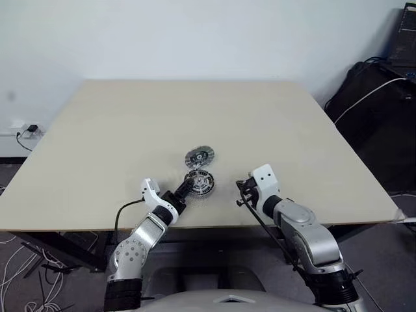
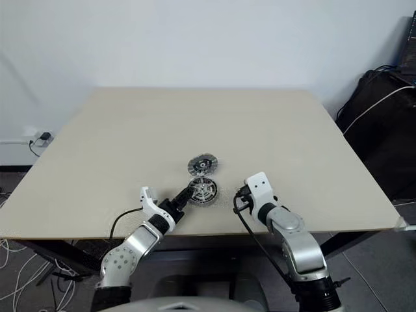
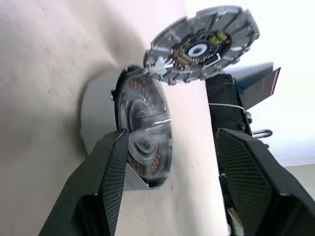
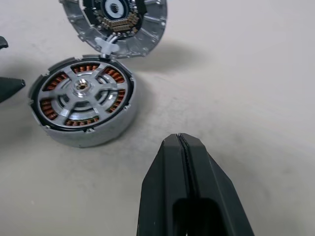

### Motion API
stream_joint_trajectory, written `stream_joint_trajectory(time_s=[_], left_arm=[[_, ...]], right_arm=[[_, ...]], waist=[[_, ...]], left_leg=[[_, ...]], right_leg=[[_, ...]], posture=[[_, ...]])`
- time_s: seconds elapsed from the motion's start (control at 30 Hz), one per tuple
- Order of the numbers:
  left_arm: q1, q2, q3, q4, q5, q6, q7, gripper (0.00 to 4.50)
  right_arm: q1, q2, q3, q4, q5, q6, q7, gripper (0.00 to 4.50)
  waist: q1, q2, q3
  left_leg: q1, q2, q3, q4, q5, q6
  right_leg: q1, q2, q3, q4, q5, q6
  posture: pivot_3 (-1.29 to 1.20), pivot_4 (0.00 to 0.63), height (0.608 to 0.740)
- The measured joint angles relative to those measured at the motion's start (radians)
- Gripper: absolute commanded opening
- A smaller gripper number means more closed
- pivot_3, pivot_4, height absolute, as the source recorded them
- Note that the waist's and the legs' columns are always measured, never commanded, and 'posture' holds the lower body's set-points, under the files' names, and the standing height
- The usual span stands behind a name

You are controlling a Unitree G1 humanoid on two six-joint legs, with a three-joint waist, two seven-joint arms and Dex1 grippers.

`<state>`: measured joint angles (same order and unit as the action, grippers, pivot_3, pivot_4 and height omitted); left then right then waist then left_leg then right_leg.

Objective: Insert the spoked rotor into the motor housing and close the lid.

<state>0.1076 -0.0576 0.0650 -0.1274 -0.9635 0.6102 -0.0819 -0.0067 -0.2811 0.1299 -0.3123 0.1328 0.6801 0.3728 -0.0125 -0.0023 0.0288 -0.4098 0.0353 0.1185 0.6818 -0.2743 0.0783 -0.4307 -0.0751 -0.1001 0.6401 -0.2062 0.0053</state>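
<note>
The motor housing [image 4: 93, 137] stands on the table [image 1: 97, 143] near its front edge. The spoked rotor [image 4: 81, 91] sits inside it, its silver spokes level with the rim and copper windings showing between them. Just behind, touching the housing's rim, the lid [image 4: 147, 24] is tilted open, up off the table, a ribbed silver disc with a dark centre. My left gripper [image 1: 184, 188] is open at the housing's near-left side, with one finger [image 3: 115, 162] close to the housing wall and the other well apart. My right gripper [image 4: 179, 142] is shut and empty, to the right of the housing.
The table's front edge [image 1: 214, 224] runs just under both grippers. Black bags and equipment [image 1: 383, 117] stand beside the table's right side. A wall socket with a plug [image 1: 26, 130] and loose cables [image 1: 19, 273] are at the left.
</note>
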Motion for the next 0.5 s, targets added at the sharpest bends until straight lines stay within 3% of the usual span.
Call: stream_joint_trajectory(time_s=[0.17,0.33,0.4,0.5], left_arm=[[0.037,0.008,0.019,-0.033,0.045,-0.033,-0.011,3.02],[0.08,0.1,-0.08,-0.045,0.382,-0.258,-0.032,3.02],[0.09,0.135,-0.139,-0.033,0.587,-0.454,-0.034,2.65],[0.092,0.16,-0.189,0.004,0.719,-0.605,-0.069,1.8]], right_arm=[[-0.008,0.002,0.002,0.014,0.0,-0.002,0.001,0.0],[-0.026,0.012,0.022,0.037,-0.002,-0.013,0.003,0.0],[-0.053,0.021,0.035,0.06,-0.005,-0.021,0.005,0.0],[-0.099,0.047,0.063,0.093,-0.013,-0.031,0.003,0.0]], waist=[[0.0,0.0,0.0],[0.0,0.003,0.002],[0.002,0.004,0.002],[0.001,0.006,0.002]], left_leg=[[0.0,0.0,0.0,0.0,0.0,0.0],[0.0,0.0,0.0,0.0,0.0,0.0],[0.0,0.0,0.0,0.0,0.0,0.0],[-0.001,0.0,0.0,-0.001,0.0,0.0]], right_leg=[[0.0,0.0,0.0,0.0,0.0,0.0],[-0.001,0.0,0.0,0.0,0.0,0.0],[-0.001,-0.001,0.0,0.0,0.0,0.0],[-0.002,-0.002,0.0,-0.001,0.0,0.0]], posture=[[0.0,0.0,0.74],[0.0,0.0,0.74],[0.0,0.0,0.74],[0.0,0.0,0.74]])
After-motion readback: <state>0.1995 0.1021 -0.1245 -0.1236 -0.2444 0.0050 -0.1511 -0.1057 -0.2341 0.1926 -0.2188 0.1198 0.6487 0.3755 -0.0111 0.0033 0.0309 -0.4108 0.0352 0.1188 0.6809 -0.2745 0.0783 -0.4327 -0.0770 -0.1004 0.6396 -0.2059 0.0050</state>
